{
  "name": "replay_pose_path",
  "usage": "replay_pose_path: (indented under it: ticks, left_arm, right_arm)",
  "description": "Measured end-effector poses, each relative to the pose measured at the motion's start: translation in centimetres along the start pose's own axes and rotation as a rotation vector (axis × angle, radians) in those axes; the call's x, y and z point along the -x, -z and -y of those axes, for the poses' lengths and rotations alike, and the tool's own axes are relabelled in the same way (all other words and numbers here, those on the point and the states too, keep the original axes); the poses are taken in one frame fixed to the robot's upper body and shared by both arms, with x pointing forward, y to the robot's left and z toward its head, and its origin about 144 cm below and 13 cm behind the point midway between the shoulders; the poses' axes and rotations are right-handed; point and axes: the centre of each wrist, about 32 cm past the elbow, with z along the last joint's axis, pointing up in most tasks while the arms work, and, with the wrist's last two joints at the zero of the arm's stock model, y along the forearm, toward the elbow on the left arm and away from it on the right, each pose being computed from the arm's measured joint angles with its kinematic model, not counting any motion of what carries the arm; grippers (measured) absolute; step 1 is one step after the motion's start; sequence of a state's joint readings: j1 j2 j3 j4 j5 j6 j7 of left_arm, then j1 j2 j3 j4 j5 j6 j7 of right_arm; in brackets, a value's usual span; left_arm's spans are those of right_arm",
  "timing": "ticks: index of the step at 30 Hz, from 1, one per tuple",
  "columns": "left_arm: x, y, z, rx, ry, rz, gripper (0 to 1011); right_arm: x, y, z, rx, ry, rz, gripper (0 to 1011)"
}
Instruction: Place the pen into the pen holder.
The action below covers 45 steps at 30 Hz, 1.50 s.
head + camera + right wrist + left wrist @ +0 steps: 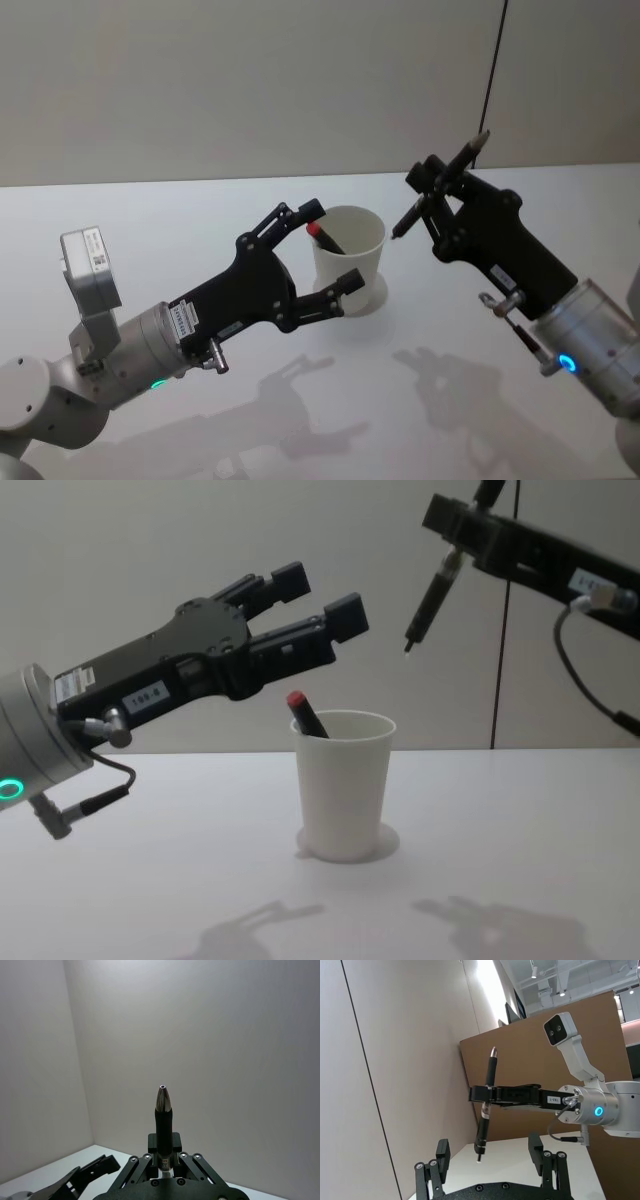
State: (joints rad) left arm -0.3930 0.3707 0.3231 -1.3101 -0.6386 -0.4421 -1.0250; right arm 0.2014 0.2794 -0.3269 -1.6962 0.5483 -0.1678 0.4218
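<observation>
One pen (428, 598) clamped in right tool (437, 190), above pen holder (343, 785).

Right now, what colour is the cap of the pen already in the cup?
Red cap, clearest in the chest view, leaning inside the white cup.

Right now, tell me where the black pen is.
The black pen is clamped in the right gripper, held in the air above and right of the cup, tip pointing up.
</observation>
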Motion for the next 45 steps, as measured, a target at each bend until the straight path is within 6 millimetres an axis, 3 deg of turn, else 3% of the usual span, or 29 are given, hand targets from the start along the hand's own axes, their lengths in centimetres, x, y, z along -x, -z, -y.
replay_pose_path:
  ticks: [29,45]
  left_arm:
    - [0.0,0.0,0.0,0.0,0.0,0.0,1004]
    - [0.0,0.0,0.0,0.0,0.0,0.0,1004]
  right_arm:
    - [-1.7,1.7,-5.4,0.057,-0.011,0.148,133]
    - [-1.8,2.3,-6.9,0.121,0.028,0.235,133]
